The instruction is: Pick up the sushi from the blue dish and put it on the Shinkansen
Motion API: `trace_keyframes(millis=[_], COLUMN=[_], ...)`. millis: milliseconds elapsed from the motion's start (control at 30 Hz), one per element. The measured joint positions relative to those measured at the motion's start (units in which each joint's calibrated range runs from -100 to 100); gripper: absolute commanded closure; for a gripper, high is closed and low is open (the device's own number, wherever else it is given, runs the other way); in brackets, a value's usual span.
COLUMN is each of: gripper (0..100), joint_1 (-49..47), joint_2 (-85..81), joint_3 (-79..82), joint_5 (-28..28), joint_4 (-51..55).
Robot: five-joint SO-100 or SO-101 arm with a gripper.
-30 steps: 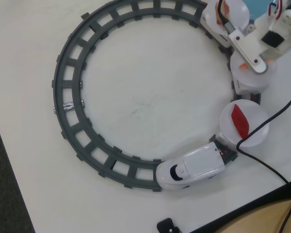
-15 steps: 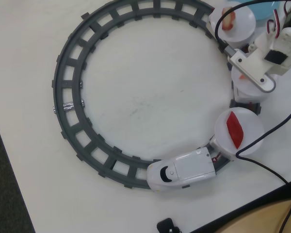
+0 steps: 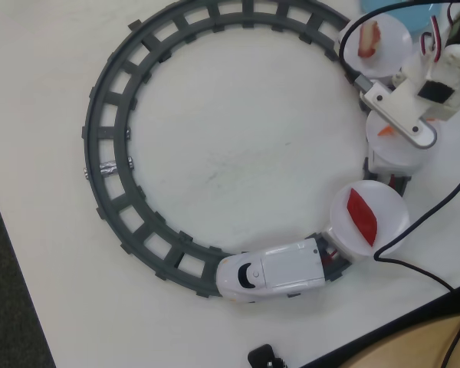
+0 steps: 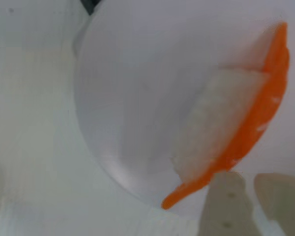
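Observation:
In the wrist view the sushi [image 4: 236, 123] lies tipped on its side on a white plate [image 4: 132, 98], orange topping to the right and white rice to the left. My gripper [image 4: 250, 179] sits at the lower right; its two pale fingers [image 4: 225, 204] stand close together with nothing between them, and the sushi's lower end is just above the left one. In the overhead view the gripper [image 3: 414, 132] hangs over the Shinkansen's middle plate car [image 3: 391, 153], where an orange bit of the sushi [image 3: 383, 132] shows. The Shinkansen [image 3: 268, 274] is at the bottom. Only a sliver of the blue dish [image 3: 433, 6] shows at the top right.
A grey ring track [image 3: 107, 153] fills the white table. The plate behind the engine carries a red piece [image 3: 362, 216]; the last plate [image 3: 391, 34] carries a tan-and-red piece [image 3: 368, 38]. A black cable [image 3: 414, 230] runs along the right side. The table's edge is at the lower right.
The train has run along the track, its nose moving left at the bottom and the plates following. The gripper shifted slightly down-right, and the orange sushi now shows on the middle plate.

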Motion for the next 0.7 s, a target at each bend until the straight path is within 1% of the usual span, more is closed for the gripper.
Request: trace_keyframes(millis=[233,433,600,700], gripper=[98,98,98,98], joint_1=[-5.1,-12.6,-21.9,-24.2], joint_2=[0.0,-1.9,-11.8,-21.3], joint_3=[0.0,1.2,10.1,12.0], joint_5=[0.0,0.1,0.3,0.1], joint_4=[0.6,0.6,0.6,0.6])
